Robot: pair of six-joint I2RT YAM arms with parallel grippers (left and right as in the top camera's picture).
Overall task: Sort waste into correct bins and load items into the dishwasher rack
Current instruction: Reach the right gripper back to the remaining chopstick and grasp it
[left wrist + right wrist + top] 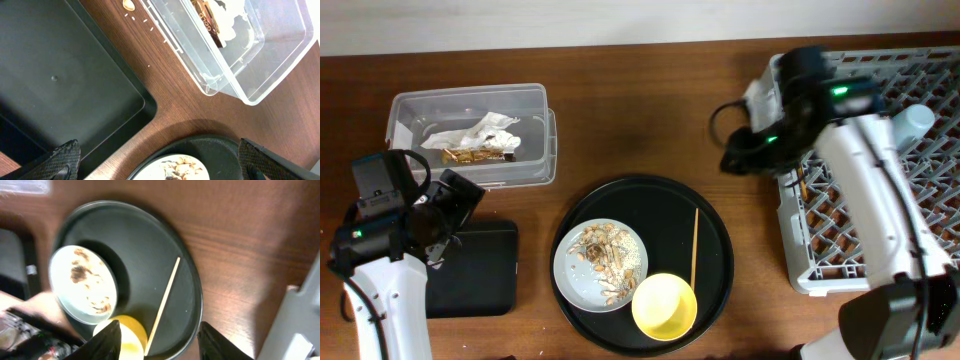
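The crumpled white-and-gold snack wrapper (480,138) is seen lying inside the clear rectangular tub (535,100) at the table's far left, its gold print facing up. Brown and beige food scraps (602,255) with rice grains are spread over the grey plate (567,283), which is set on the round black tray (715,235) beside the yellow bowl (665,306) and a single thin chopstick (695,248). One beige scrap (129,4) and a few grains are found on the bare wood between the tub and the shallow black rectangular tray (485,275). The left gripper (159,150) is held wide apart and empty above that tray's corner. The right gripper (160,325) is only about half open with nothing in it, by the near-left corner of the dishwasher rack (800,262).
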